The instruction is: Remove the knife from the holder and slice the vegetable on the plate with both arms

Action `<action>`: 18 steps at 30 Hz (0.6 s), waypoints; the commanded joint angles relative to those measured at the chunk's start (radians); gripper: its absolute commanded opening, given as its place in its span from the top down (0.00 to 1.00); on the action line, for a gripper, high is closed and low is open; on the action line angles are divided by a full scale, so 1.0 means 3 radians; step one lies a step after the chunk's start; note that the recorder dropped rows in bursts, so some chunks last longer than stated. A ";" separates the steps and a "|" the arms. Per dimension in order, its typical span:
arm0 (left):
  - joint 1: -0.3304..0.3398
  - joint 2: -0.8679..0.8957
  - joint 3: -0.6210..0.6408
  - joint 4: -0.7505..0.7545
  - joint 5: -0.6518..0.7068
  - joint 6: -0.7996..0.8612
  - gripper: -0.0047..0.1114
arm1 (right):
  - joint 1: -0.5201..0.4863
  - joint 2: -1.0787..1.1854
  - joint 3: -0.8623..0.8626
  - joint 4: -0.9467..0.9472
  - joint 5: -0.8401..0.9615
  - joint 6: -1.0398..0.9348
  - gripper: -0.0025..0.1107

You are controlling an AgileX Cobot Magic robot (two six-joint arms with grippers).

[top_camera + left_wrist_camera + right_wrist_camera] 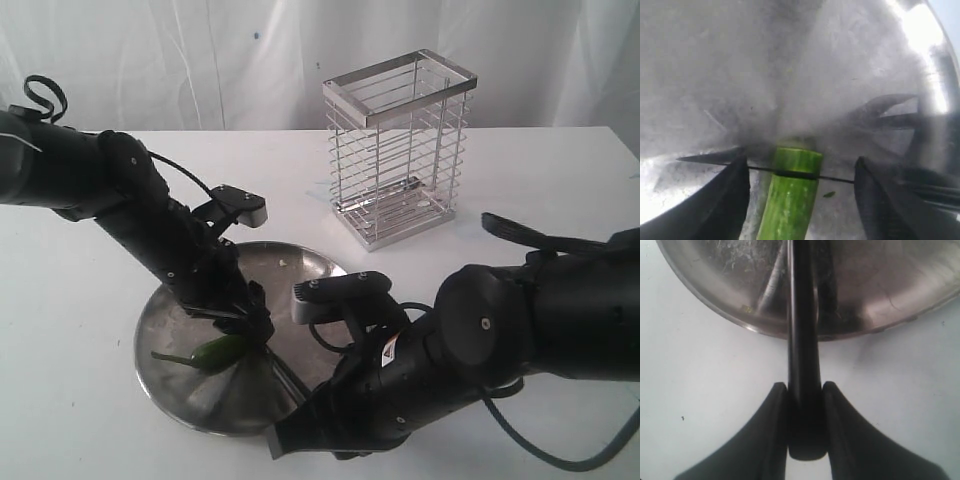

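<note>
While clamped, knife between fingers.

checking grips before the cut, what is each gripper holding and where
Right gripper clamps the slim black knife by its handle end. Left gripper straddles the glossy green pepper; contact unclear.

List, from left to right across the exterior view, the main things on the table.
Glossy green chili pepper under the left gripper → thin black knife held by the right gripper → tall chrome wire holder. The dull round steel plate lies under the first two.
</note>
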 commanded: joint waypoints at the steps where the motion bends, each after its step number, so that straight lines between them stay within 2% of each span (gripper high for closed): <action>1: -0.0032 -0.0239 0.0056 0.0067 -0.0006 0.0036 0.41 | 0.0005 0.0032 -0.0023 0.0007 -0.0042 0.0008 0.97; 7: -0.0032 -0.0322 0.0056 0.0083 0.0144 0.0036 0.41 | 0.0005 0.0118 -0.0023 0.0007 -0.0041 0.0008 0.97; 18: -0.0032 -0.0192 0.0056 0.0083 0.0055 0.0052 0.41 | 0.0005 0.0118 -0.0023 0.0007 -0.0054 0.0008 0.97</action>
